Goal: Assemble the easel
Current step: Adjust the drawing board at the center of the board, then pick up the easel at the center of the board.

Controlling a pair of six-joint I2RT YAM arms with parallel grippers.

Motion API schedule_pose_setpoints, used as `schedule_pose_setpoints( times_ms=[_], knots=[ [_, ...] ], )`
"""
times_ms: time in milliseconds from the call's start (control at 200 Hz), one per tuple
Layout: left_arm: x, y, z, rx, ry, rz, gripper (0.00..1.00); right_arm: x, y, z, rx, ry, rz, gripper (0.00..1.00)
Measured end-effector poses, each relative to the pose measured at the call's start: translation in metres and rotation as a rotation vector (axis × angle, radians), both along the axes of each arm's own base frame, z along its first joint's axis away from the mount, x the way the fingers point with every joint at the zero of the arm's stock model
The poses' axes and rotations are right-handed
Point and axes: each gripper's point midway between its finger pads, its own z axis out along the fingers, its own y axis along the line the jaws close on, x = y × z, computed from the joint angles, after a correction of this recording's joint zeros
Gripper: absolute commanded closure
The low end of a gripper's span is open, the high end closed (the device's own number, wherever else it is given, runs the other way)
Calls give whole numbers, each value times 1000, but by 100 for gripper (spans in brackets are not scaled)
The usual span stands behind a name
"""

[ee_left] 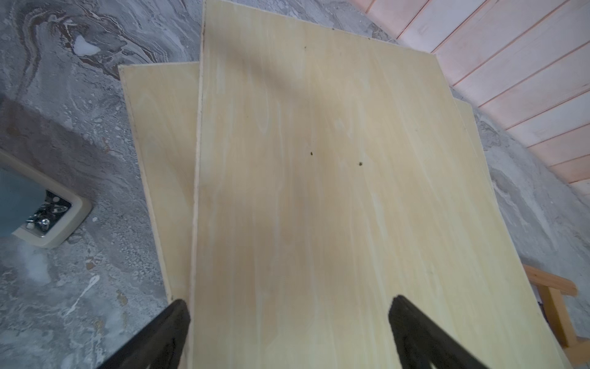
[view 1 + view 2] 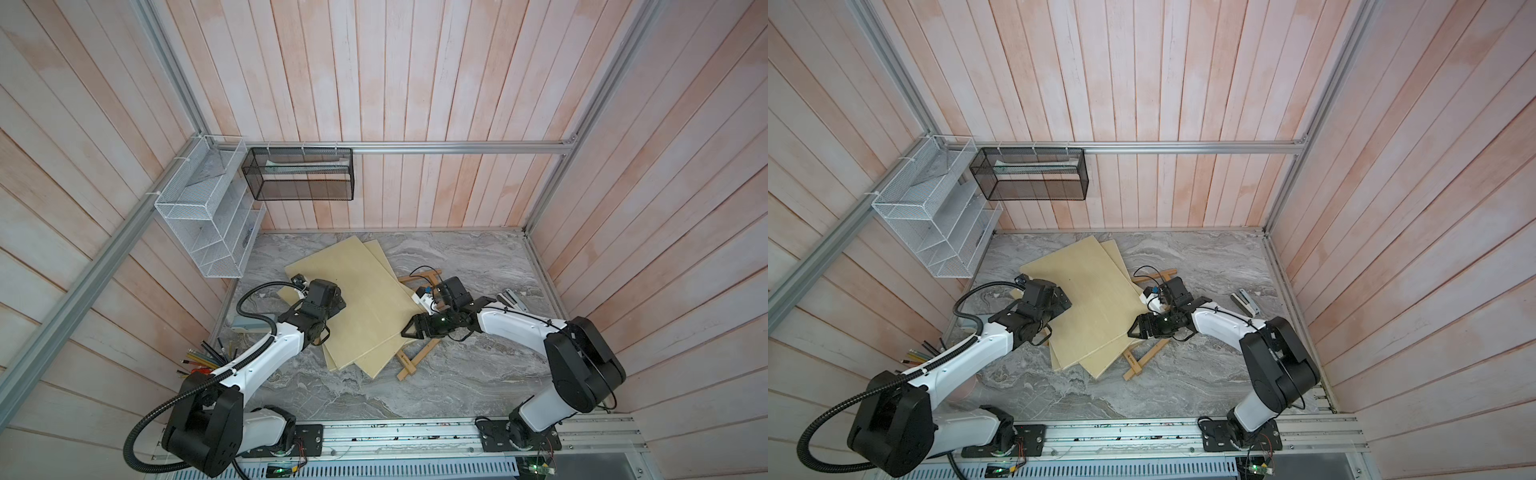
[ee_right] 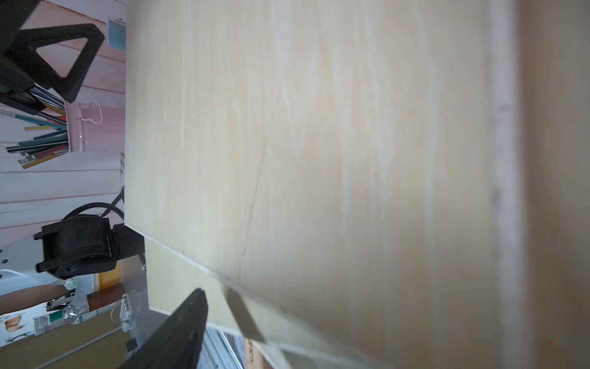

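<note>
Where boards [image 2: 365, 291] half-cover easel [image 2: 419, 358], right jaws — near

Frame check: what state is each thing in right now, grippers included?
top board, lying on the stack, askew.
lower board, flat on the table, partly covered.
easel frame, lying flat, partly under the boards, not standing.
left gripper, open above the top board.
right gripper, at the boards' edge; grip unclear.
pencil cup, holding pencils.
</note>
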Motion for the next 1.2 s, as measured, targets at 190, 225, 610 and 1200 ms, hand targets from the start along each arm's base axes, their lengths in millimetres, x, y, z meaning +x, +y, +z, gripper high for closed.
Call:
schedule_pose_setpoints(
  times_ms=[190, 225, 610, 1200],
  knots=[
    [1, -1, -13, 25, 40, -11, 0, 23, -34, 33, 23, -93, -121, 20],
    [1, -1, -16, 30, 48, -13, 0, 34, -48, 45, 30, -127, -176, 20],
    [7, -10, -20, 9, 61, -43, 0, 150, -117, 50, -162, -273, -455, 26],
    [7, -10, -20, 0, 63, -36, 0, 229, -91, -32, -438, -266, -320, 45]
  ],
)
